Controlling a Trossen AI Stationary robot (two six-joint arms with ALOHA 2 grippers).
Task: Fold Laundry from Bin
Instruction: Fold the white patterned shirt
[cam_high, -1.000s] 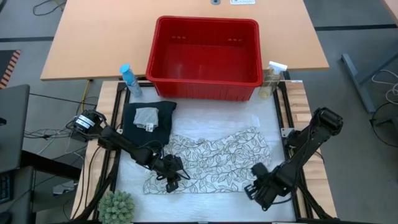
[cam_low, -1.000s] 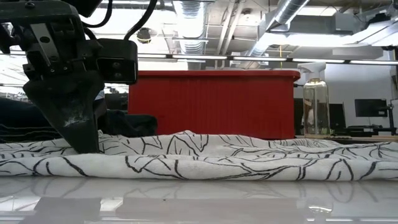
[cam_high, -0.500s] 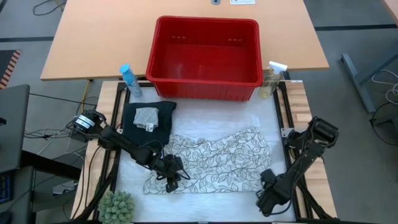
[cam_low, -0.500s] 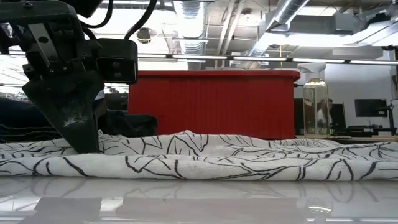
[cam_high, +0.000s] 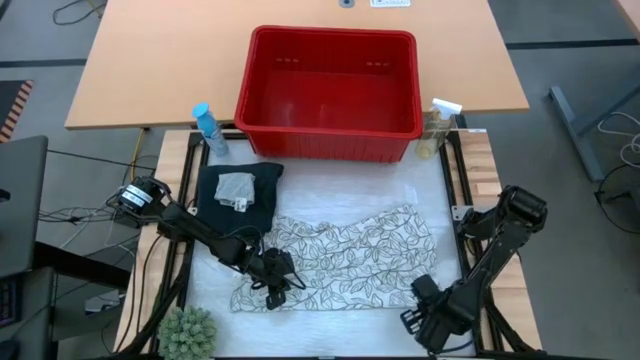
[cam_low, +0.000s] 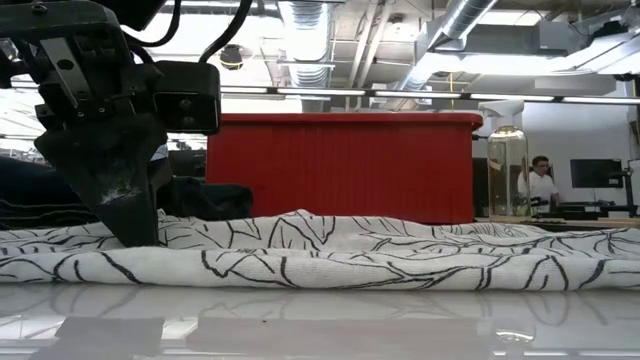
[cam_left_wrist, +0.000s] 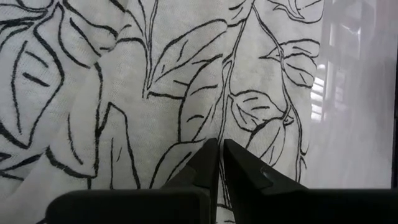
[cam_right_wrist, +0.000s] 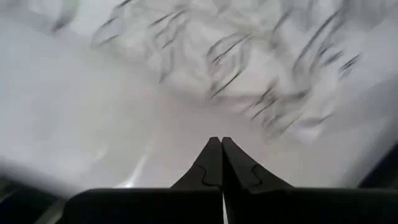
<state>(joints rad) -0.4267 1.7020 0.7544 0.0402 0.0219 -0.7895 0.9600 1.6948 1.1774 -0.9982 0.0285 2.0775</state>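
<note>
The leaf-print cloth (cam_high: 335, 263) lies spread on the worktop (cam_high: 440, 215), soft, light and limp. My left gripper (cam_left_wrist: 219, 163) presses on it, jaws clenched. My right gripper (cam_right_wrist: 221, 163) hangs clenched, empty; better pinch corners.

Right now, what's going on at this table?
A laundry-folding job is under way. The white leaf-print cloth lies spread on the table, and the left pincer is down on its near-left part, shut; whether it pinches fabric cannot be told. The right pincer is shut and empty off the cloth's near-right corner. The dark trousers lie folded with the grey cloth on top. The red bin looks empty.
</note>
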